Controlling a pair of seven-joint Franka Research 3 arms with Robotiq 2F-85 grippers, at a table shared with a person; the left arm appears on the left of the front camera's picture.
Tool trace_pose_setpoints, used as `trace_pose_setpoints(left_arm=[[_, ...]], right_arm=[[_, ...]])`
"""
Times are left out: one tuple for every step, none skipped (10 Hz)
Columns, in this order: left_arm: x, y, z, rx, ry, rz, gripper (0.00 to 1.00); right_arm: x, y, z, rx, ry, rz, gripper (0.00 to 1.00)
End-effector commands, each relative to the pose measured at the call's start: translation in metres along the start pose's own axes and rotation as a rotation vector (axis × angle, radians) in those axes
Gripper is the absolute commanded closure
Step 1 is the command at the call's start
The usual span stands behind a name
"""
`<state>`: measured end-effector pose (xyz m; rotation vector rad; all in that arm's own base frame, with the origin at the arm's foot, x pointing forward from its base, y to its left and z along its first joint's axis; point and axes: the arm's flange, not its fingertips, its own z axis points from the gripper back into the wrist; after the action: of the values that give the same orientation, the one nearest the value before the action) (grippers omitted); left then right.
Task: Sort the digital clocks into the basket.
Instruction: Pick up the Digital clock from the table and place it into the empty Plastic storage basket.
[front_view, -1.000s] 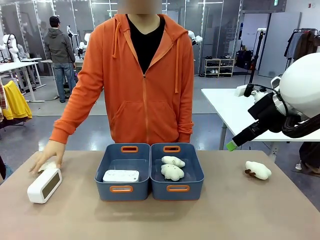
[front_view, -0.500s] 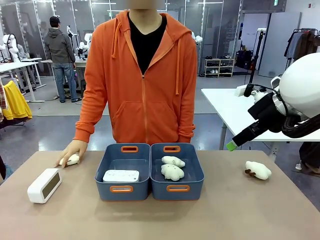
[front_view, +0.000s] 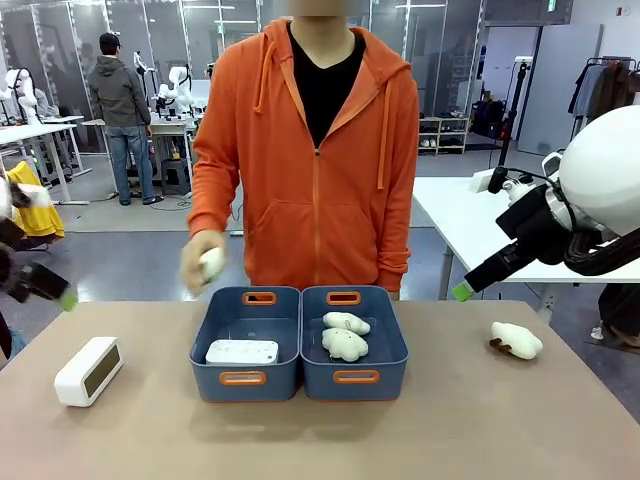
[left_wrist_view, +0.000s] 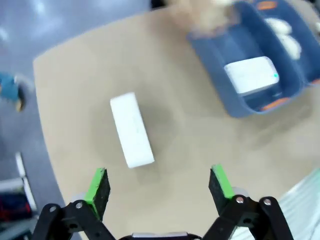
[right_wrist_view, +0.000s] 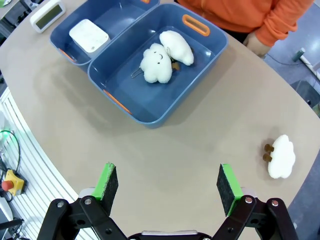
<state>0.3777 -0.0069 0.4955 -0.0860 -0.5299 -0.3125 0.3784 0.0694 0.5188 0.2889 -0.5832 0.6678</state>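
- Front view: bright, even overhead light; a soft shadow lies on the table (front_view: 300, 425) below the basket (front_view: 280, 385).
- Mid-left, the person's hand (front_view: 203, 265) is smeared by motion; so is the left gripper (front_view: 60, 293) at the left edge.
- Left wrist view: blurred throughout, with the clock (left_wrist_view: 131, 130) soft-edged; the fingers (left_wrist_view: 100, 186) along the bottom are crisper.
- Right wrist view: sharp and bright, with the table edge bowed toward the lower left corner.
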Motion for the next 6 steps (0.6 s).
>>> trace_pose_setpoints(left_arm=[[0.013, -0.004, -0.029, 0.107, 0.131, 0.134, 0.0], [0.014, 0.0, -0.048, 0.133, 0.179, 0.152, 0.0], [0.017, 0.008, -0.073, 0.145, 0.218, 0.127, 0.0], [0.021, 0.016, -0.09, 0.158, 0.23, 0.134, 0.0], [0.024, 0.023, -0.105, 0.13, 0.248, 0.147, 0.0], [0.028, 0.03, -0.121, 0.1, 0.277, 0.143, 0.0]], right_arm=[[0.0, 0.002, 0.0, -0.013, -0.001, -0.02, 0.0], [0.0, 0.002, 0.0, -0.013, -0.001, -0.02, 0.0], [0.0, 0.002, 0.0, -0.013, -0.001, -0.02, 0.0], [0.0, 0.002, 0.0, -0.013, -0.001, -0.02, 0.0], [0.0, 0.002, 0.0, -0.013, -0.001, -0.02, 0.0], [0.0, 0.002, 0.0, -0.013, -0.001, -0.02, 0.0]])
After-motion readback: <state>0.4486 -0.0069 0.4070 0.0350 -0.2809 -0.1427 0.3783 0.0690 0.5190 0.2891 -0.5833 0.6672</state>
